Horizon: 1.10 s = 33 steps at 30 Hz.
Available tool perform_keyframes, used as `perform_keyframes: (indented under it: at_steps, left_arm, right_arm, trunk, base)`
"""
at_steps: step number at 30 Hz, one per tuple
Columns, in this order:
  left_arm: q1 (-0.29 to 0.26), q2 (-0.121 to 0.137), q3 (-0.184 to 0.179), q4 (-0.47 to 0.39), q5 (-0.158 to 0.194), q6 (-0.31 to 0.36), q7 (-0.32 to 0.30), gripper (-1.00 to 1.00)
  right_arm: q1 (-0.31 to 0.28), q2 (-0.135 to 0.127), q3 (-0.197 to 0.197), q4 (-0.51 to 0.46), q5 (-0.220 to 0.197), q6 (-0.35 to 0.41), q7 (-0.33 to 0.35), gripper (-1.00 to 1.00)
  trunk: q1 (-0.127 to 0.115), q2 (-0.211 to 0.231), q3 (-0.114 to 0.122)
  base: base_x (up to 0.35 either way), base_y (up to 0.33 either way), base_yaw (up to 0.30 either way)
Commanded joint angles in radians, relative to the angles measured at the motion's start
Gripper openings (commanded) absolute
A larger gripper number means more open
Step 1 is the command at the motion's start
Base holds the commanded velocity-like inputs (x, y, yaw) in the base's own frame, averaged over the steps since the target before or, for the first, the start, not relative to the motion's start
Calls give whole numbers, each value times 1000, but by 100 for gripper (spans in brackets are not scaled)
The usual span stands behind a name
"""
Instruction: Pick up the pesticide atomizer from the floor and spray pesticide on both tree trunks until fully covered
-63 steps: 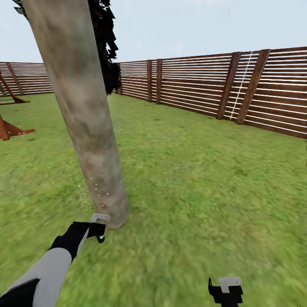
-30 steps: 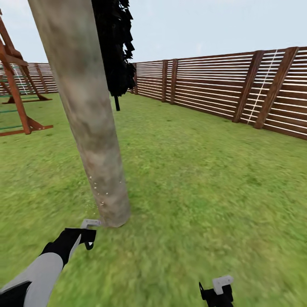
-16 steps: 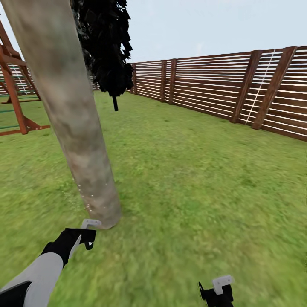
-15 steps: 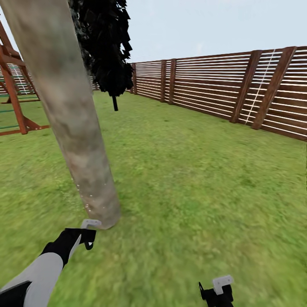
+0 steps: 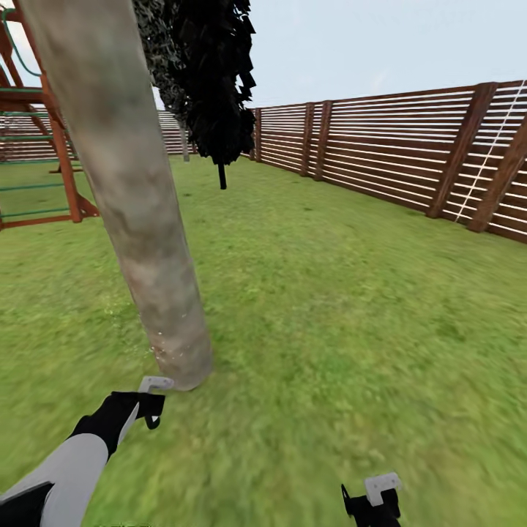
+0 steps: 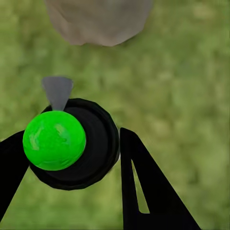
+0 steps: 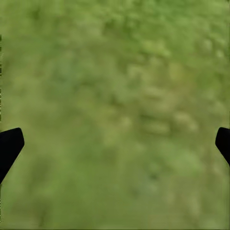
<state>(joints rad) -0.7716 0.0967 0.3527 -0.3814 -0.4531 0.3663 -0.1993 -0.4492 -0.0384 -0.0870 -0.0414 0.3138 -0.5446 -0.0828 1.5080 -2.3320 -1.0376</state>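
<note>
A thick pale grey-brown tree trunk (image 5: 139,219) leans up from the lawn at the left; a few white specks dot its lower part. My left gripper (image 5: 150,408) hangs just short of its base (image 6: 98,21), shut on the pesticide atomizer (image 6: 91,148). The atomizer is a dark round bottle whose top looks bright green in the left wrist view, and its grey nozzle (image 5: 155,383) points at the trunk. A black finger (image 6: 143,187) presses its side. My right gripper (image 5: 373,501) is low at the right over grass, open, with nothing between its fingertips (image 7: 9,143).
A black cone-shaped tree (image 5: 212,80) stands behind the trunk. A red-brown wooden play frame (image 5: 51,139) is at the far left. A brown slat fence (image 5: 410,146) runs along the back and right. Green lawn (image 5: 329,307) spreads to the right.
The camera has swung left: fence and black tree have slid right and more of the play frame shows. Both arms keep their pose, the left gripper still at the trunk's base.
</note>
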Motion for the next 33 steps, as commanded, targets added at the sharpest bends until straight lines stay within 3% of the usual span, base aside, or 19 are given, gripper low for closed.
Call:
perform_keyframes:
  at_steps: [1, 5, 9, 13, 15, 17, 28, 33]
  left_arm:
    - [0, 0, -1, -1, 0, -2, 0, -100]
    - [-1, -7, -5, -4, 2, -2, -2, -100]
    - [-12, -48, -7, -13, -2, 4, -2, -100]
    - [-16, -39, -5, -129, 1, 45, -10, -100]
    - [-4, -29, -7, -139, 6, 55, -21, -100]
    - [7, -38, 2, -138, 5, 44, -25, -100]
    - [9, -58, 4, -161, 7, 25, -17, -100]
    - [-4, -51, 0, -193, 5, 30, -21, -100]
  right_arm:
    - [0, 0, 0, 0, 0, 0, 0, 100]
    - [0, 0, 1, 0, 1, 0, 0, 100]
    - [0, 0, 0, 0, 1, 0, 0, 100]
    - [0, 0, 0, 0, 1, 0, 0, 100]
    - [9, 11, 4, 9, 6, -1, -1, 100]
    - [8, 18, 4, 8, 7, -1, -3, 100]
    - [12, 10, 1, 6, 2, -2, -8, 100]
    - [12, 7, 2, 5, 2, -2, -9, 100]
  trunk:
    - [0, 0, 0]
    - [0, 0, 0]
    - [0, 0, 0]
    - [0, 0, 0]
    - [0, 0, 0]
    - [0, 0, 0]
    - [0, 0, 0]
    - [0, 0, 0]
  base:
    - [39, -30, 277]
    - [9, -7, 277]
    - [0, 0, 232]
    - [0, 0, 26]
    - [0, 0, 0]
    - [0, 0, 0]
    - [0, 0, 0]
    - [0, 0, 0]
